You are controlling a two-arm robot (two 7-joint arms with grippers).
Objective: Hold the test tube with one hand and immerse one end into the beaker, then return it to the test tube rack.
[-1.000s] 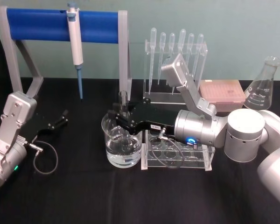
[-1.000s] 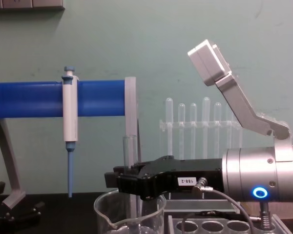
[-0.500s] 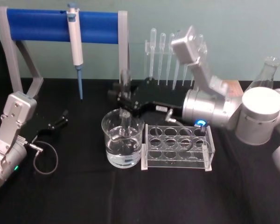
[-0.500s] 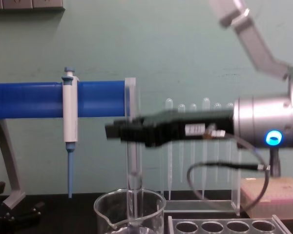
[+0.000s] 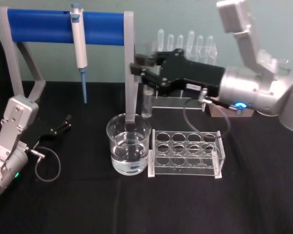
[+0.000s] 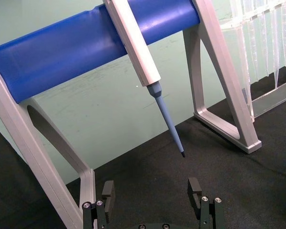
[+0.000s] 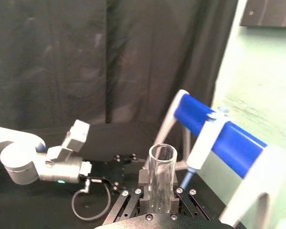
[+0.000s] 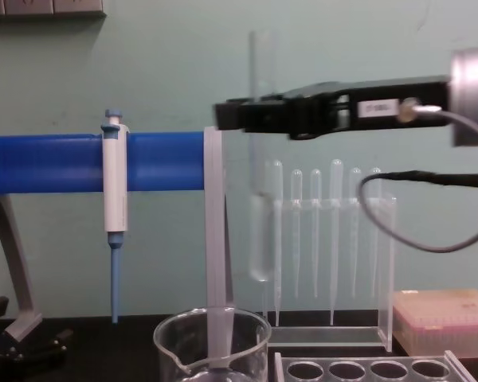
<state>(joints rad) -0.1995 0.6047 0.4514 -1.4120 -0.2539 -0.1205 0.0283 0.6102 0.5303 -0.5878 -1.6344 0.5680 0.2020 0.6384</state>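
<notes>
1. Right hand (image 5: 140, 73) clamped shut on the test tube (image 8: 261, 159), gripping it near the open top; tube upright, long axis vertical, mouth poking above the black fingers (image 7: 143, 179) in the right wrist view.
2. Rounded lower end hanging in the air, above the rolled rim of the beaker (image 8: 211, 334) and clear of the water; in the chest view, tube bottom at about 1 o'clock from the beaker's mouth, with open space between.
3. In the head view, beaker (image 5: 129, 144) at roughly 6 o'clock from the right hand, on the black table (image 5: 88, 195); clear test tube rack (image 5: 185, 153) touching or just beside the beaker at its 3 o'clock, holes empty.
4. Judged as the return leg: dip apparently done; next move likely a carry toward 3 o'clock, over the rack, then a straight descent into a hole; tube axis already in line with the holes, so no tilt needed, only sideways travel and lowering.
5. Risk, as a judgement: glass bottom catching the rack's top plate if lowered off-centre; grey upright of the blue-barred pipette stand (image 5: 63, 27) close by the tube at 9 o'clock.
6. Left hand (image 6: 152, 202) parked low on the table at 9 o'clock from the beaker, well apart, fingers spread wide with nothing between; right hand plainly the nearer one.
</notes>
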